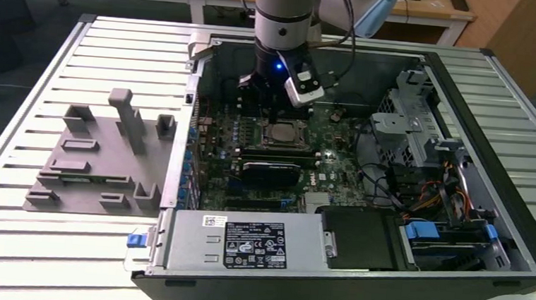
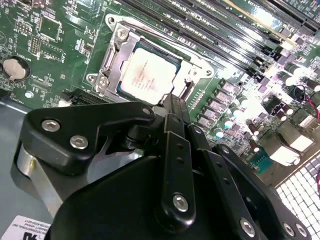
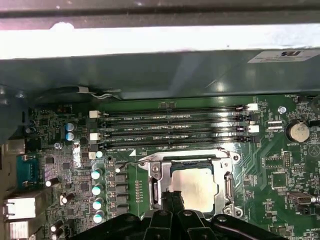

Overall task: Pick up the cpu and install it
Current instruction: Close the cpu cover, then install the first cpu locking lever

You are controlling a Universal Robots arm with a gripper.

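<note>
The cpu [image 1: 283, 133] is a flat square chip with a silvery top plate. It lies in the open metal socket frame [image 3: 160, 175] on the green motherboard inside the computer case. In both wrist views the cpu [image 2: 147, 75] [image 3: 197, 185] rests flat in the socket. My gripper [image 1: 276, 109] hangs straight down into the case just above the chip's left edge. The black fingers [image 2: 175, 107] look pressed together, with nothing between them. Their tips [image 3: 173, 199] stand at the socket's edge, and whether they touch the chip does not show.
A grey plastic fixture [image 1: 97, 159] with upright blocks lies on the slatted table at the exterior view's left. Inside the case are a black rectangular module [image 1: 271, 171], the power supply [image 1: 242, 244], a drive cage [image 1: 411, 125] and loose cables. Memory slots [image 3: 170, 127] run beside the socket.
</note>
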